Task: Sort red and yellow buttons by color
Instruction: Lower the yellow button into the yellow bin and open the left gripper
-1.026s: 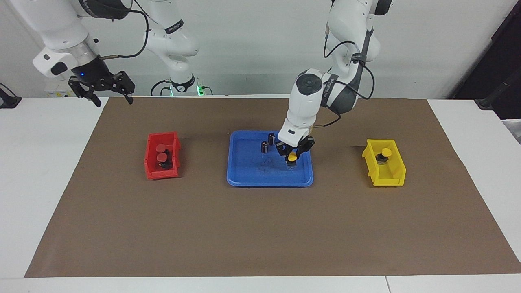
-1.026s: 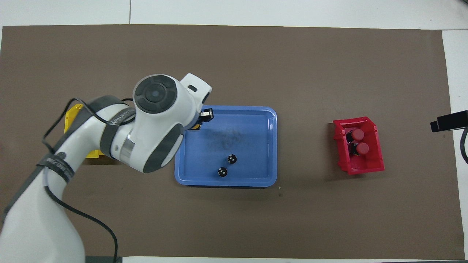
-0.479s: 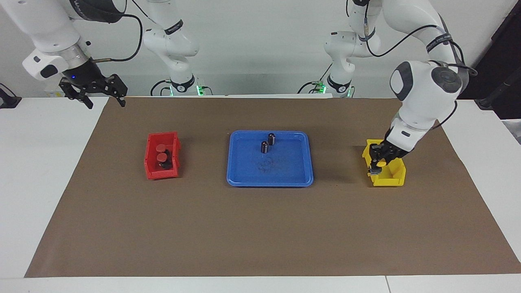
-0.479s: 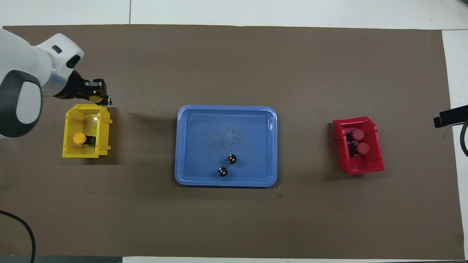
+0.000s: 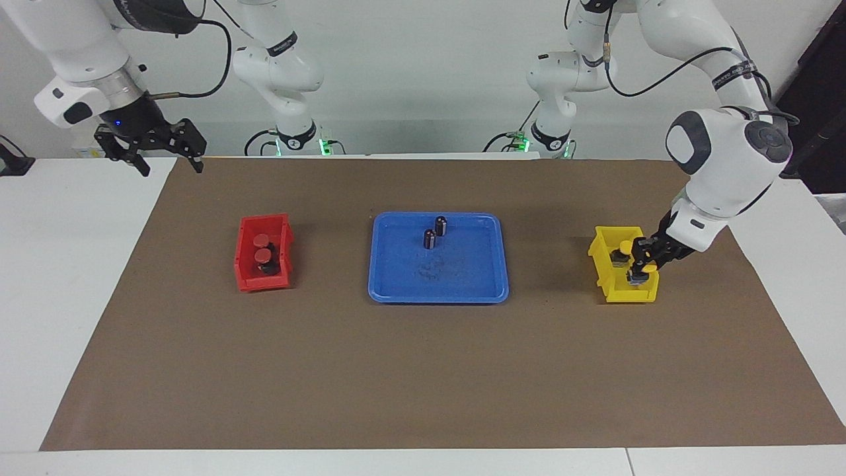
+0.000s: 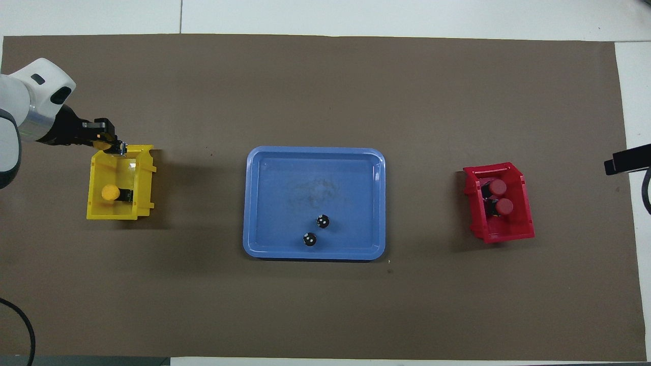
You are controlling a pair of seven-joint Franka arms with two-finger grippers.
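My left gripper point(image 5: 640, 263) is shut on a yellow button point(image 5: 646, 268) and holds it just over the yellow bin point(image 5: 611, 287), at the part of the bin farther from the robots. In the overhead view the left gripper point(image 6: 111, 144) is at the bin's rim point(image 6: 145, 184). A second yellow button point(image 5: 620, 254) point(image 6: 109, 193) lies in that bin. Two red buttons point(image 5: 262, 239) point(image 5: 264, 255) lie in the red bin point(image 5: 246, 281); they also show in the overhead view point(image 6: 497, 187) point(image 6: 504, 206). My right gripper point(image 5: 168, 147) waits open, raised over the table's edge at the right arm's end.
A blue tray point(image 5: 396, 287) point(image 6: 264, 203) sits at mid-table between the bins. It holds two dark cylinders point(image 5: 440, 225) point(image 5: 429, 238) without coloured caps, standing in its part nearer to the robots. A brown mat point(image 5: 423, 377) covers the table.
My left gripper lifted the yellow button out of the blue tray and carried it to the yellow bin, then shifted farther over the bin. The right arm barely moved.
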